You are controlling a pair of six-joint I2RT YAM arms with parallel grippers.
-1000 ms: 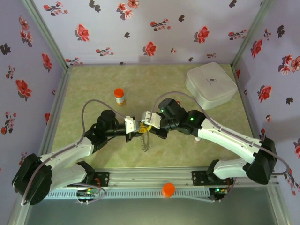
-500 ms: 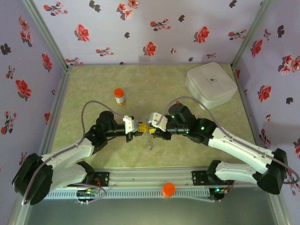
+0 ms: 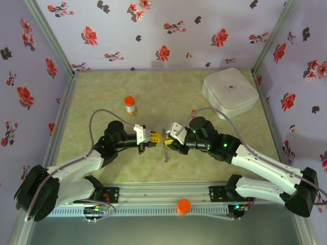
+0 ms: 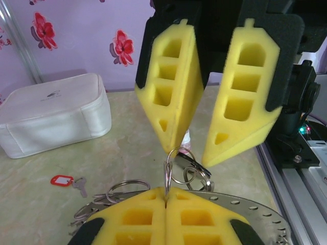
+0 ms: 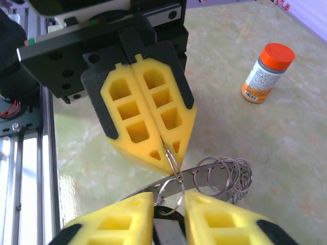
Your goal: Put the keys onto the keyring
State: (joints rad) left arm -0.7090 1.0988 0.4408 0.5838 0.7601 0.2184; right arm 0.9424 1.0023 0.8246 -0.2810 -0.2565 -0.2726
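Green-marbled table [image 3: 102, 92] lies under both my arms, and in the top view the white case [image 3: 230, 93] sits at its upper right. In the middle of that view my left pincer [image 3: 155, 138] and right pincer [image 3: 167, 140] meet tip to tip, too small there to read.

The left wrist view gives the detail. My left pincer is clenched on a small wire ring [image 4: 167, 173] that stands upright out of the yellow foam. My right pincer's 2 fingers stand apart above it, gripping nothing. The right wrist view shows the same gap from the other side, with the wire ring inside it.

In the top view the keyring [image 3: 166, 151] hangs just below the tips. The left wrist view shows its perforated band at lower right. The orange-capped bottle [image 3: 130, 105] stands upper left of the pincers. The left wrist view adds 1 red-tagged key [image 4: 64, 180], lying on the table at lower left, below the case.
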